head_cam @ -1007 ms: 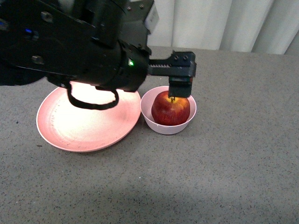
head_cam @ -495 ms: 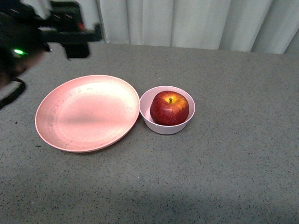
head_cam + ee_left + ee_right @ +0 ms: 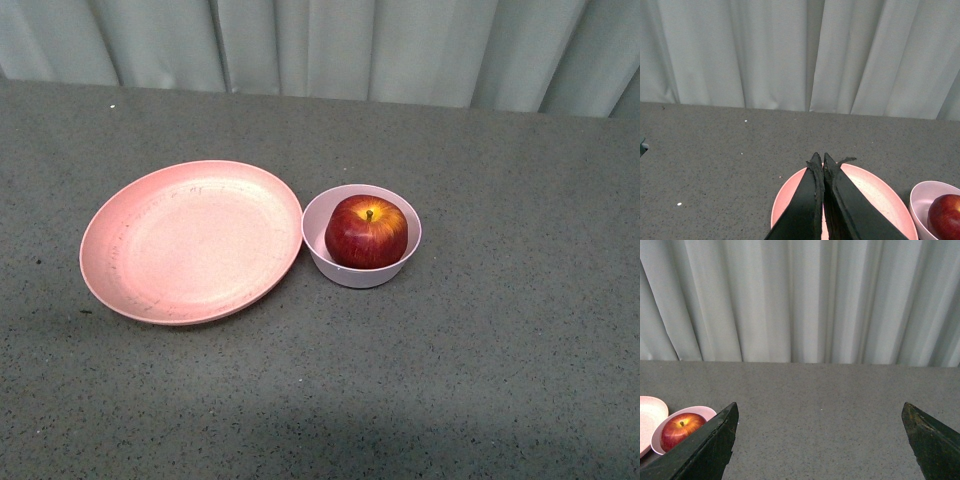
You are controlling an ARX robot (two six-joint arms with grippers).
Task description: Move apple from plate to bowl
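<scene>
The dark-red apple (image 3: 366, 232) with its yellow patch and brown stem rests inside the small pale pink bowl (image 3: 317, 243). Just left of the bowl lies the wide salmon-pink plate (image 3: 190, 240), with nothing on it. Neither arm shows in the front view. In the left wrist view my left gripper (image 3: 820, 159) is shut on nothing, its tips over the far rim of the plate (image 3: 875, 190), with the bowl (image 3: 925, 195) and apple (image 3: 945, 216) off to one side. My right gripper (image 3: 820, 412) is open above bare table, with the apple (image 3: 681, 429) and bowl (image 3: 705, 412) beside one finger.
A grey speckled tabletop (image 3: 500, 330) spreads around the dishes. A pale pleated curtain (image 3: 400, 45) hangs along the table's far edge.
The left arm, which hung over the bowl a second ago, has drawn back to the left and left the front view. The apple stays in the bowl.
</scene>
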